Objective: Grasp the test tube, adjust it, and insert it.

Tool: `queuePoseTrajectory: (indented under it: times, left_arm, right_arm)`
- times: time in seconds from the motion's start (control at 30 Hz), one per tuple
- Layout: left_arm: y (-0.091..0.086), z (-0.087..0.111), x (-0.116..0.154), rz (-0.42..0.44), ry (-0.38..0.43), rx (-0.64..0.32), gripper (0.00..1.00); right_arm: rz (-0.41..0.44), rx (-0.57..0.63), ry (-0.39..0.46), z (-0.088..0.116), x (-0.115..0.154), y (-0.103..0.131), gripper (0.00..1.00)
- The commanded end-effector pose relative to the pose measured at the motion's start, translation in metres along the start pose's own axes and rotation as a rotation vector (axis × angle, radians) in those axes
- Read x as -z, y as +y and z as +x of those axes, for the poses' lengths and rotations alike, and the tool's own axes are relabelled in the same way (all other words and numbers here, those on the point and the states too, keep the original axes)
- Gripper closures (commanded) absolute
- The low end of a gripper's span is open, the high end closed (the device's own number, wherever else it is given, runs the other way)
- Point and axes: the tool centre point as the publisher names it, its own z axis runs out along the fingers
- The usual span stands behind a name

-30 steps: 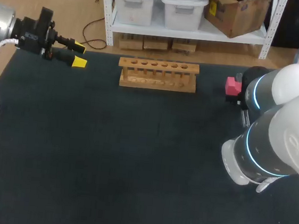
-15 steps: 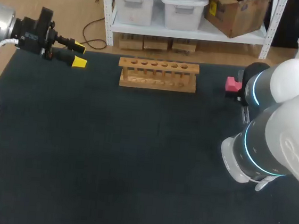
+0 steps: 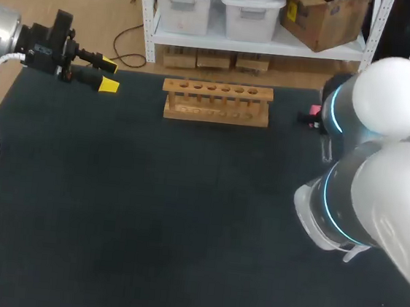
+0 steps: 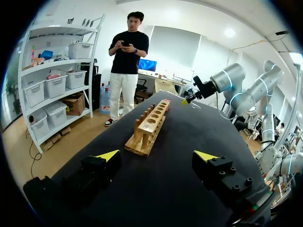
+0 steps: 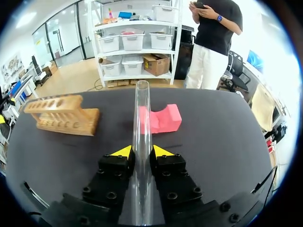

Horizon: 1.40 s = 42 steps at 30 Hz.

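Here the right gripper (image 5: 141,152) is closed on the tube (image 5: 141,113). Its two yellow-tipped fingers press the glass from either side with almost no gap between them. The tube's long axis runs in line with the fingers. It points straight out ahead of the gripper, and its rear part runs back between the finger bodies toward the wrist. The fore end reaches well past the tips and shows a round rim. How steeply the tube tilts to the table (image 3: 147,213) I cannot tell.

A pink block (image 5: 161,119) lies on the table ahead of the tips and just to one side of the tube. The tube's fore part crosses in front of the block's near edge. The rack (image 5: 61,114) sits ahead on the other side, well apart from the tube, with its row of holes facing up.

In the head view the right arm (image 3: 364,177) hides most of its own gripper and part of the tube, and only a sliver of the block shows beside it.

The left gripper (image 4: 157,155) is open, with its fingers wide apart above the table. The rack lies ahead of it and well apart, nearly end-on, so its long axis runs away from the fingers.
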Motion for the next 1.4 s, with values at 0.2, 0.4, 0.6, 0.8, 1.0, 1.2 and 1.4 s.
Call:
queuePoseTrajectory:
  times: [0.2, 0.4, 0.6, 0.8, 1.0, 1.2, 1.4]
  left_arm:
    - [-0.001, 0.001, 0.0, -0.002, -0.002, -0.002, 0.0]
    - [-0.001, 0.001, 0.0, -0.002, -0.002, -0.002, 0.0]
    - [-0.001, 0.001, 0.0, -0.002, -0.002, -0.002, 0.0]
    - [-0.001, 0.001, 0.0, -0.002, -0.002, -0.002, 0.0]
    - [-0.001, 0.001, 0.0, -0.002, -0.002, -0.002, 0.0]
    - [-0.001, 0.001, 0.0, -0.002, -0.002, -0.002, 0.0]
    - [-0.001, 0.001, 0.0, -0.002, -0.002, -0.002, 0.0]
  right_arm:
    - [0.054, 0.011, -0.023, -0.012, 0.03, 0.045, 1.0]
    - [0.02, 0.04, -0.035, -0.021, 0.027, 0.075, 1.0]
    - [-0.027, 0.052, -0.034, -0.024, 0.018, 0.1, 1.0]
    - [-0.079, 0.075, -0.03, -0.028, 0.008, 0.119, 1.0]
    - [-0.117, 0.085, -0.019, -0.027, 0.005, 0.131, 1.0]
    - [-0.137, 0.075, 0.0, -0.026, -0.001, 0.142, 1.0]
    - [-0.154, 0.066, 0.013, -0.023, -0.005, 0.157, 1.0]
